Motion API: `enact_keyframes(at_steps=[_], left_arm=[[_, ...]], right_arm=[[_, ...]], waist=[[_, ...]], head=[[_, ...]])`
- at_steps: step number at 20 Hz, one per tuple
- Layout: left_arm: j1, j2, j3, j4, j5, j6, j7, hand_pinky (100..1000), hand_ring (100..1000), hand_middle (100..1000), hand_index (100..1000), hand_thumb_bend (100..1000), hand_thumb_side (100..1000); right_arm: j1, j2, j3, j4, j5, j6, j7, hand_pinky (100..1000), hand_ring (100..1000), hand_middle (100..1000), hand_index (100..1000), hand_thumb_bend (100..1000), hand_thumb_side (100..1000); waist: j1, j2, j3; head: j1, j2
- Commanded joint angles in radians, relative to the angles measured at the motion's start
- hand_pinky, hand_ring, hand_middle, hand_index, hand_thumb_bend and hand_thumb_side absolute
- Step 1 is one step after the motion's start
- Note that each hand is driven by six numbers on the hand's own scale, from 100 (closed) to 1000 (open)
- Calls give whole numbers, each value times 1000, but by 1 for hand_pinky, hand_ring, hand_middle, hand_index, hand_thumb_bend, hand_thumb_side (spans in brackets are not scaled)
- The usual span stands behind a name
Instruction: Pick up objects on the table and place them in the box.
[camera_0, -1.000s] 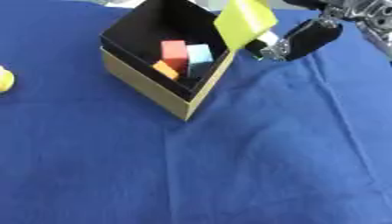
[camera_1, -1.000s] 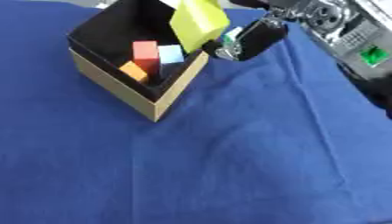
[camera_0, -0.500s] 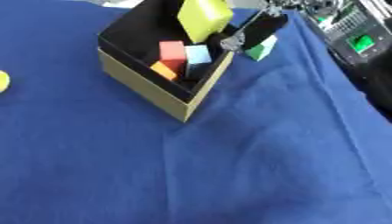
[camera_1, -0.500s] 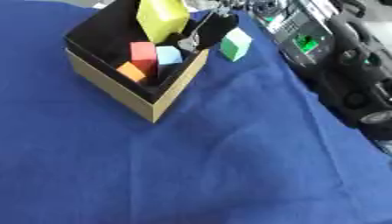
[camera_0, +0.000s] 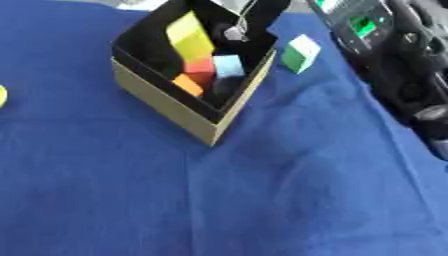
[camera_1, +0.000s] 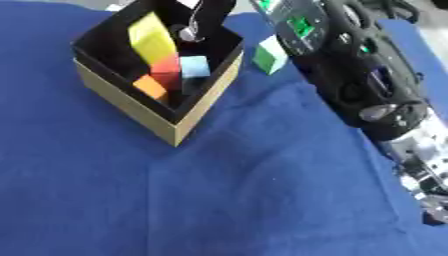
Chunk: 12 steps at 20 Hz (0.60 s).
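Observation:
A tan box (camera_0: 171, 109) with a black inside stands on the blue cloth at the upper middle. In it lie a red block (camera_0: 200, 65), a light blue block (camera_0: 229, 65) and an orange block (camera_0: 186, 84). A tall yellow block (camera_0: 189, 36) leans inside over by the red block. My right hand (camera_0: 248, 19) reaches into the box from the top edge; its fingertip (camera_1: 187, 34) stands a little apart from the yellow block, holding nothing. A green block (camera_0: 299, 52) lies on the cloth just right of the box.
My black right arm (camera_1: 350, 75) with its green-lit panel runs down the right side. A small yellow thing (camera_0: 2, 95) shows at the left edge. The blue cloth (camera_0: 219, 200) covers the near part of the table.
The yellow block has gone from above the box's rim down into the box and out of my right hand. The hand moved left over the box, uncovering the green block.

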Motion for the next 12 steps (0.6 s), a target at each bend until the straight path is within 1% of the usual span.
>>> enact_keyframes(at_steps=[1, 3, 7, 8, 9, 12], left_arm=[[-9, 21, 13, -18, -5, -2, 4, 795, 864, 818, 894, 271, 728], [-9, 21, 13, -18, -5, -2, 4, 795, 864, 817, 895, 271, 728], [-9, 20, 14, -18, -5, -1, 5, 795, 864, 816, 894, 272, 727], [-8, 20, 14, -18, -5, -1, 5, 795, 864, 816, 894, 273, 727], [-7, 20, 15, -18, -6, 0, 6, 795, 864, 816, 894, 273, 727], [-1, 22, 20, -18, -9, -1, 10, 795, 864, 815, 894, 273, 726]], right_arm=[[-31, 7, -11, 59, 35, -35, 6, 919, 973, 848, 945, 407, 121], [-34, 14, -16, 84, 44, -52, -3, 921, 978, 855, 951, 418, 100], [-29, 16, -27, 102, 40, -61, -26, 901, 953, 825, 931, 375, 100], [-25, 11, -30, 100, 36, -59, -34, 896, 947, 819, 927, 343, 100], [-18, 0, -36, 97, 30, -55, -42, 894, 944, 815, 926, 356, 100], [14, -51, -63, 77, 4, -40, -70, 884, 929, 789, 909, 306, 118]], waist=[[6, -21, 0], [6, -22, -1], [7, -27, -4], [7, -29, -4], [7, -30, -6], [7, -34, -13]], head=[[2, -10], [3, -9], [5, -7], [6, -6], [7, -5], [13, -3]])
